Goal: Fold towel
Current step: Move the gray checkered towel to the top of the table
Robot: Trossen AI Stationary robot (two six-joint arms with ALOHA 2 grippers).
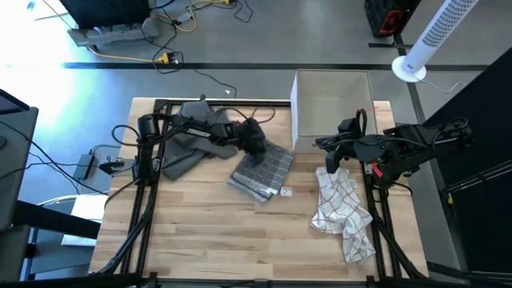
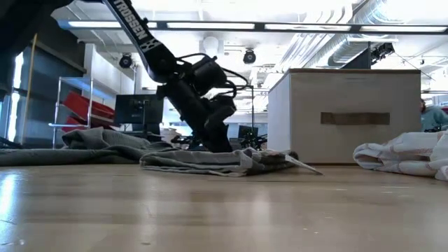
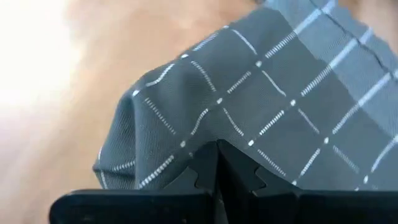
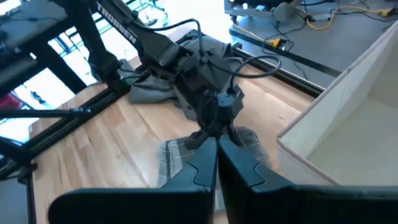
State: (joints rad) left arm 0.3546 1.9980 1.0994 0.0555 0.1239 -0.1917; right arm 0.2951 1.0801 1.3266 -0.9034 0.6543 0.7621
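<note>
A grey towel with a white grid lies folded in the middle of the table, flat on the wood in the low view. My left gripper reaches in from the left and stands on the towel's far left part, shut on it. My right gripper hangs shut and empty at the right, above the table between the grey towel and a white patterned towel. My left gripper has the grey towel pinched between its two shut fingers at the far left part, where the cloth rises into a small ridge at the fingertips. The fingers slant down from the table's left. The remainder of the towel lies on the table; how many layers are held does not show.
A crumpled plain grey cloth lies at the far left under the left arm. A white open box stands at the far right. The white patterned towel is bunched at the right edge. Bare wood lies along the near side.
</note>
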